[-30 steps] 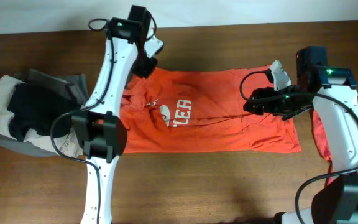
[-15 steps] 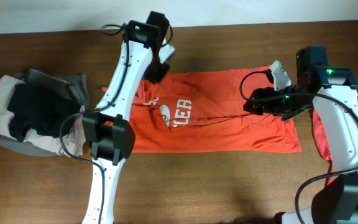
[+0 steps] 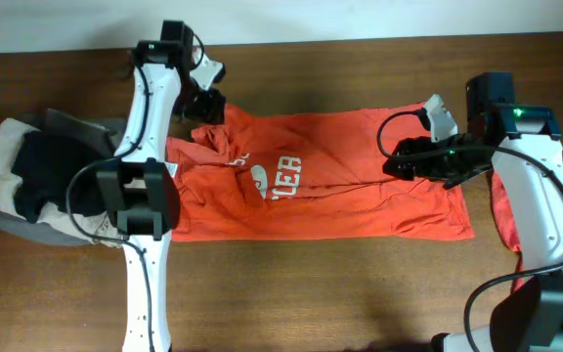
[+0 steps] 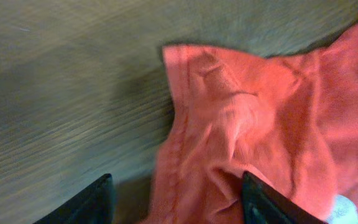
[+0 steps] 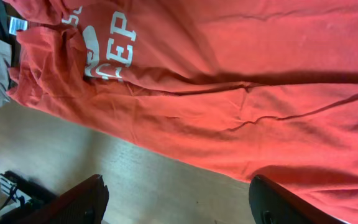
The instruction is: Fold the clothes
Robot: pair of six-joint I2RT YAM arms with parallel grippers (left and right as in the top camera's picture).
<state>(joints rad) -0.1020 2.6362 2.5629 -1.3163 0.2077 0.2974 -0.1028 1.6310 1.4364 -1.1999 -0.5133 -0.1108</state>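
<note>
Brown wood table [image 3: 340,293] fills the overhead view, w/ the orange-red T-shirt [image 3: 379,200] lying flat across its middle as a long band. Its white print shows only in part, so it's prob. folded once lengthwise. The left gripper [image 3: 208,98] hangs over the shirt's rumpled sleeve end and the right gripper [image 3: 399,161] over the opposite end; neither lifts any cloth. Outboard of the right arm a second red garment [image 3: 503,220] sits bunched, untouched as far as can be seen. Beyond the left arm lies a heap [image 3: 37,176] of grey, black & cream clothes, not neatly stacked. Left wrist view: fingers [image 4: 263,199] stand wide apart, w/ the sleeve corner lying slack on the wood btw & ahead of them. The cloth is nearer one finger, w/ bare table ahead of the other, and nothing is pinched. It's blurred, so can't tell if the pads touch cloth. Right wrist view: fingers [image 5: 82,199] are also wide & empty. The shirt body spreads ahead of them, w/ its edge and bare wood btw them and creases across the fabric. Judgement: early-to-mid stage. The shirt is laid out & approx halved, the sleeve end needs tidying, crosswise folds remain, and the red garment isn't started.
</note>
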